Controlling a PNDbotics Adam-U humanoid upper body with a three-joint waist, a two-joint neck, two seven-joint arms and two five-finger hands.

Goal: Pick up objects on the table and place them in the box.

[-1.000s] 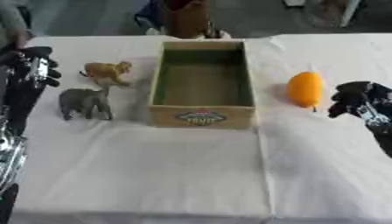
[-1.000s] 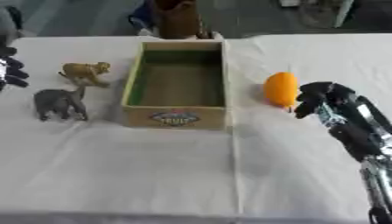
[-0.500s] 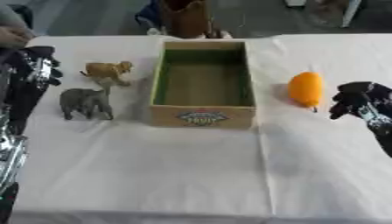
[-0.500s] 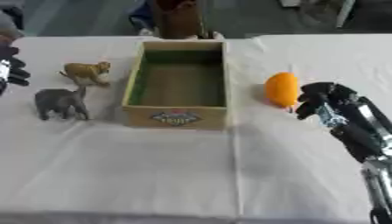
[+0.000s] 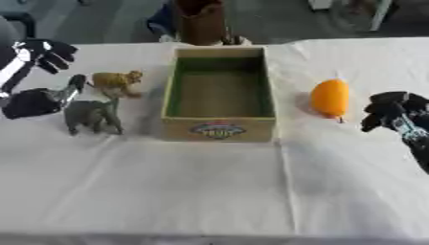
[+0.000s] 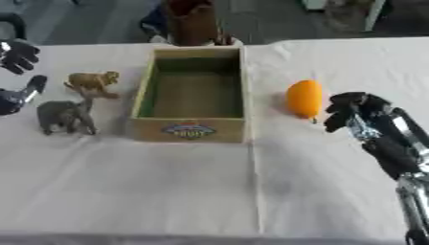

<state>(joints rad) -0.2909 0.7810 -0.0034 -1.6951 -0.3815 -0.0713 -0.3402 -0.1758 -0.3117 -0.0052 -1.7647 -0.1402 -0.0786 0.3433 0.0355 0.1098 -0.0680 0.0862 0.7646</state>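
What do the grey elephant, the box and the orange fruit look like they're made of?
Grey elephant: probably moulded plastic or rubber, with an even matte grey colour and a stiff standing pose.
Box: looks like wood or thick card, with flat tan walls, a green inside and a printed label on the front.
Orange fruit: smooth and evenly coloured; whether real or plastic cannot be told.

The robot's right hand (image 6: 356,111) is black, with dark segmented fingers. Behind it runs a black forearm with pale silver and bluish parts showing near the wrist, ending in a silver joint lower down. The left hand (image 5: 38,93) is likewise black, with a white-silver strip along its arm.
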